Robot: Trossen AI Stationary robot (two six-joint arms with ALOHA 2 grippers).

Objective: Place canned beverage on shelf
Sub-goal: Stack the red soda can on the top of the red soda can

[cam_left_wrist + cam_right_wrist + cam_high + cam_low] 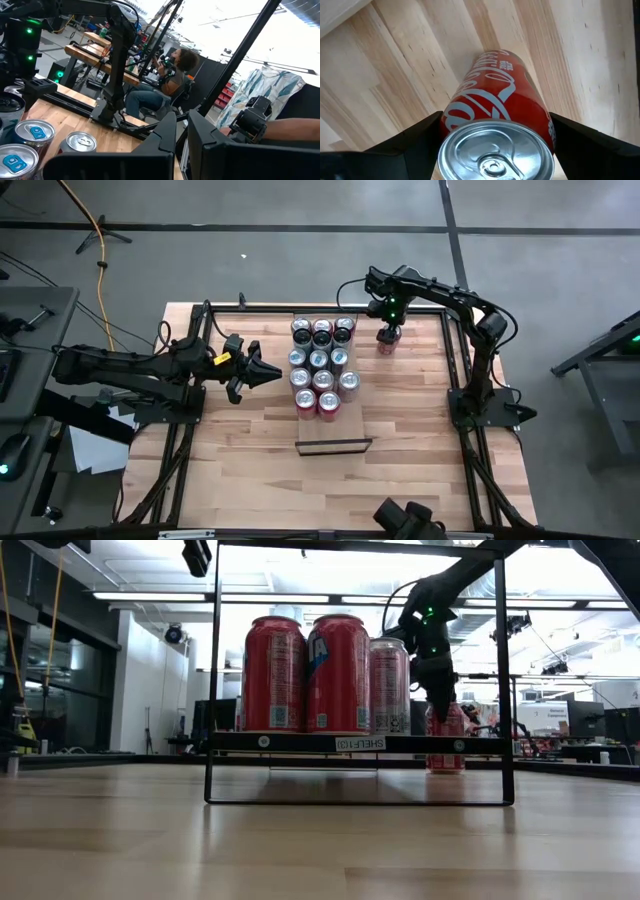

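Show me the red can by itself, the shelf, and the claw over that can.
Red can (496, 125), right wrist view: printed side.
Shelf (300, 743), low view: front edge.
Right gripper (389, 325), high view: between fingertips.

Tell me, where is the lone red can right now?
The red can stands upright on the tabletop, right of the shelf's cans, between the right claw's fingers.

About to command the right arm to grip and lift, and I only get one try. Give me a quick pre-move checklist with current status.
1. Red cola can upright on the tabletop, beside the shelf: ok.
2. Right gripper over the can, a finger on each side: ok.
3. Fingers closed on the can: not ok, gaps show on both sides.
4. Free spot on the shelf: ok, bare board at its near end.
5. Left gripper shut and clear, left of the shelved cans: ok.
6. Lift path free of the shelf rail: cannot tell.
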